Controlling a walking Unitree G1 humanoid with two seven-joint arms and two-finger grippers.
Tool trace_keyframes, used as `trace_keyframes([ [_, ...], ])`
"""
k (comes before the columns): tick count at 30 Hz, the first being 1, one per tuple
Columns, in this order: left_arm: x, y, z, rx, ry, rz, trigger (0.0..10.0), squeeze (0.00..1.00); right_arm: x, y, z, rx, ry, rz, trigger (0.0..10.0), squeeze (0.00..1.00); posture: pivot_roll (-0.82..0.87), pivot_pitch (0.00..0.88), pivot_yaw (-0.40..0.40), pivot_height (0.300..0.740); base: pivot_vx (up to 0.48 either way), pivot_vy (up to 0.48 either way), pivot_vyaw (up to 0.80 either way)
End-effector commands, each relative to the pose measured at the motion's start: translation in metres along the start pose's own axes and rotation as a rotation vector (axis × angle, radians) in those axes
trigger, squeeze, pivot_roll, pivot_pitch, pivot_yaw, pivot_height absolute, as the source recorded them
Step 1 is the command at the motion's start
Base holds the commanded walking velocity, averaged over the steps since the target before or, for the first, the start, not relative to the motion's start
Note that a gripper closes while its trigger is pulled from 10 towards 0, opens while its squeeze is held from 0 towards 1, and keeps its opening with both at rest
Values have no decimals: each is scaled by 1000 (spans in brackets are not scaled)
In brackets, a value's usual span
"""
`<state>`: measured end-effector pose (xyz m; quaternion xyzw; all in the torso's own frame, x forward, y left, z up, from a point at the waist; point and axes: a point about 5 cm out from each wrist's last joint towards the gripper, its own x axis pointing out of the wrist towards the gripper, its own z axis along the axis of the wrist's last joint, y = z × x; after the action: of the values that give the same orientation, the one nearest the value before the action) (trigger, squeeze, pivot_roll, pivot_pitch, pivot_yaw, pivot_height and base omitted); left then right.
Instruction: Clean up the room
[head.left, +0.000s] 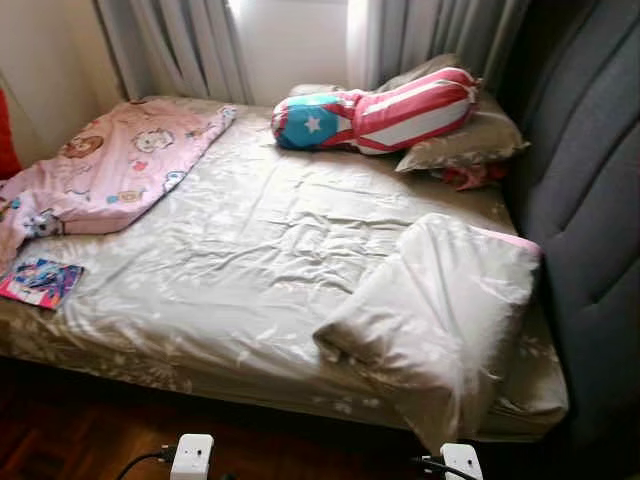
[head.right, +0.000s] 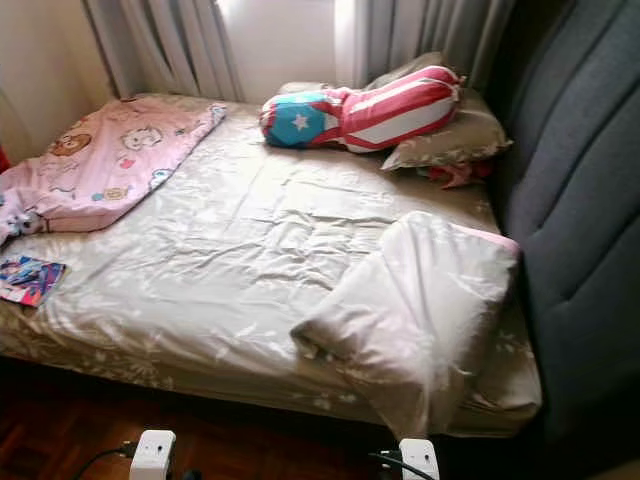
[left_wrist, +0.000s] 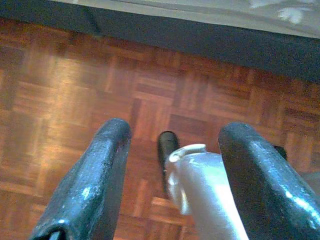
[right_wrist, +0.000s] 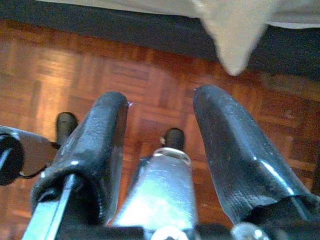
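A bed (head.left: 250, 250) with a rumpled beige floral sheet carries the clutter; a pink cartoon-print blanket (head.left: 120, 165) lies folded at its far left corner, one end trailing over the left edge; a small colourful book (head.left: 40, 283) lies flat near the left front edge; a star-and-stripes bolster (head.left: 375, 110) rests across the far side, leaning on a beige pillow (head.left: 465, 140); a folded white duvet (head.left: 440, 310) sits at the right front, one corner hanging over the edge.
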<state>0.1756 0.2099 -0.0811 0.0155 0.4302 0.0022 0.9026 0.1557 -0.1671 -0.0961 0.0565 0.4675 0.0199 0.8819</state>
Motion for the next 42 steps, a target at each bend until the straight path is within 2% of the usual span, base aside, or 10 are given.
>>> trace_keyframes([
  [1, 0, 1, -2, 4, 9, -2, 10000, 0, -1, -3, -3, 10, 4, -12, 10000, 0, 22, 0, -38, 740, 0, 0, 0],
  [9, -1, 1, -2, -5, 8, -3, 10000, 0, -1, -3, -3, 24, 6, -21, 10000, 0, 21, 0, -35, 740, 0, 0, 0],
  [14, -1, 2, -2, -9, 4, 1, 10000, 0, -1, -2, -3, 22, 8, -16, 10000, 0, 22, 0, -36, 740, 0, 0, -648],
  [16, -1, 2, -2, -9, 3, 2, 10000, 0, -1, -2, -3, 24, 6, -16, 10000, 0, 21, 0, -35, 740, 247, 0, -788],
  [42, 1, 7, 7, 12, -9, -3, 10000, 0, 2, 4, 7, 67, -56, -24, 10000, 0, 8, 0, -9, 740, 256, 0, 0],
])
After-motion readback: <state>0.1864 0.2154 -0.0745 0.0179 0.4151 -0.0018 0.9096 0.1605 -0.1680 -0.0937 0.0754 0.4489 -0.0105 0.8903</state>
